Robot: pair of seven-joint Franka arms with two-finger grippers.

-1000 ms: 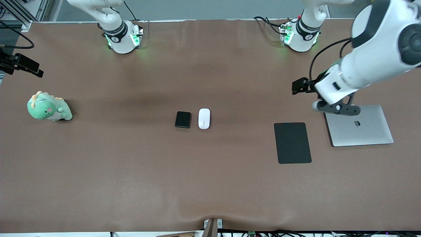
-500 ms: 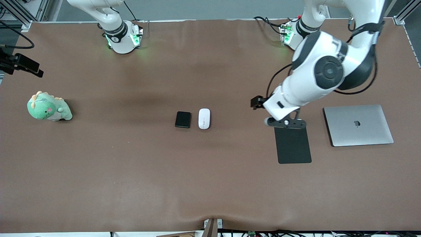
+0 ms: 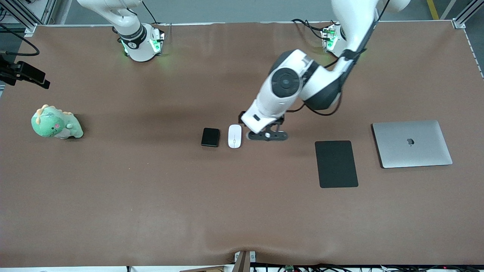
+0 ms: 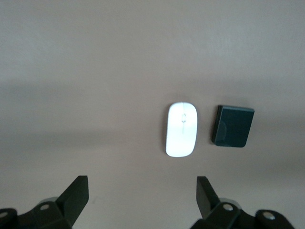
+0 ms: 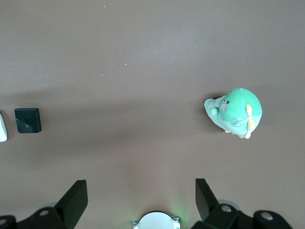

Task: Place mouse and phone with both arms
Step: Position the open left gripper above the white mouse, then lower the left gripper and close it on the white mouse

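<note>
Mouse cut off at right wrist view's edge, beside phone.

White arms, black bands, seemingly green-lit bases

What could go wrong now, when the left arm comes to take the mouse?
1. The mouse and the phone lie side by side with only a narrow gap, so one finger of the open left pincer could push the phone while closing.
2. The mouse looks glossy and rounded, so it might slip out of the pincer.
3. The right pincer waits open, high over the table near the green toy; both arms may later crowd the same spot.
</note>
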